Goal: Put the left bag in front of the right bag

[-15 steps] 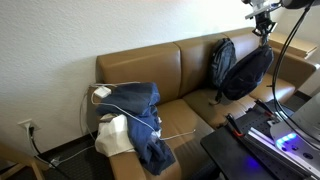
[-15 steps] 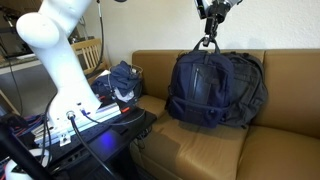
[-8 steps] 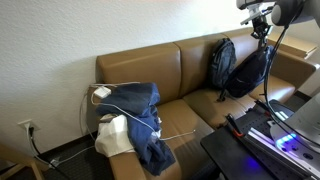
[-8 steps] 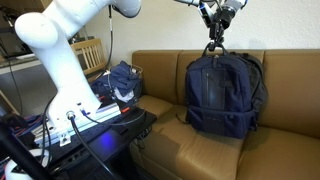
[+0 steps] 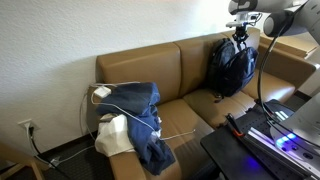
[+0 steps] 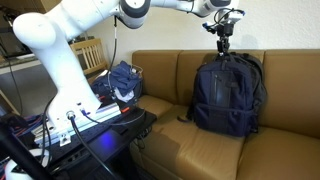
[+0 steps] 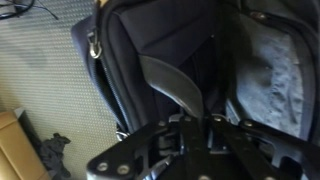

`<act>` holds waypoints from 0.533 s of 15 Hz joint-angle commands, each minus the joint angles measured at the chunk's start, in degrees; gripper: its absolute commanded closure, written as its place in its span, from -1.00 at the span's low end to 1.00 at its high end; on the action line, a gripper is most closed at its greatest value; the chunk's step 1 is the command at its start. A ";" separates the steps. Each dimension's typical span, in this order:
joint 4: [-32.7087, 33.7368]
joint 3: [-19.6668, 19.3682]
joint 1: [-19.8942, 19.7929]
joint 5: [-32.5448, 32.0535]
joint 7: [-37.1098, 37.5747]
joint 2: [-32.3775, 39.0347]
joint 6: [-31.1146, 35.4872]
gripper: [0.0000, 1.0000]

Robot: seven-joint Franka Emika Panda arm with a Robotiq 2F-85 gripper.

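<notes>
The left bag [image 5: 236, 72], a bulky navy-black backpack, stands upright on the sofa seat and also shows in an exterior view [image 6: 222, 95]. My gripper [image 5: 240, 37] [image 6: 222, 44] is right above it, shut on its top handle loop. In the wrist view the jaws [image 7: 190, 122] pinch the grey loop [image 7: 168, 85] over the bag's dark top [image 7: 125, 55]. The right bag, slimmer and grey-blue, stands behind against the backrest. Only its edge shows in one exterior view [image 5: 212, 62] [image 6: 263, 85]. A lighter grey-blue panel [image 7: 272, 70] shows in the wrist view.
A heap of blue denim clothes [image 5: 140, 115] with a white item lies at the other end of the brown sofa [image 5: 185, 105]. A black table with cables and lit electronics [image 6: 90, 125] stands before the sofa. The sofa arm [image 5: 290, 62] is beside the bags.
The gripper has carried the left bag sideways from beside the right bag to in front of it and lowered it onto the seat. The right bag is now mostly covered.
</notes>
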 commanded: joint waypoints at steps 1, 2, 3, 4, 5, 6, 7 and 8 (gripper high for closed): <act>3.79 2.09 -1.15 3.03 1.78 4.01 11.11 0.96; 3.82 2.57 -1.24 3.97 2.16 4.50 14.70 0.96; 8.92 4.71 -2.37 3.56 2.61 7.45 15.40 0.96; 9.61 5.70 -2.40 4.15 2.75 8.16 17.77 0.96; 10.76 6.87 -2.27 4.42 3.14 9.06 19.84 0.96; 11.99 8.07 -2.03 4.73 3.15 9.80 21.71 0.96; 13.18 9.16 -1.71 4.96 3.11 10.22 23.36 0.96; 14.27 10.14 -1.34 5.05 2.85 10.58 24.94 0.96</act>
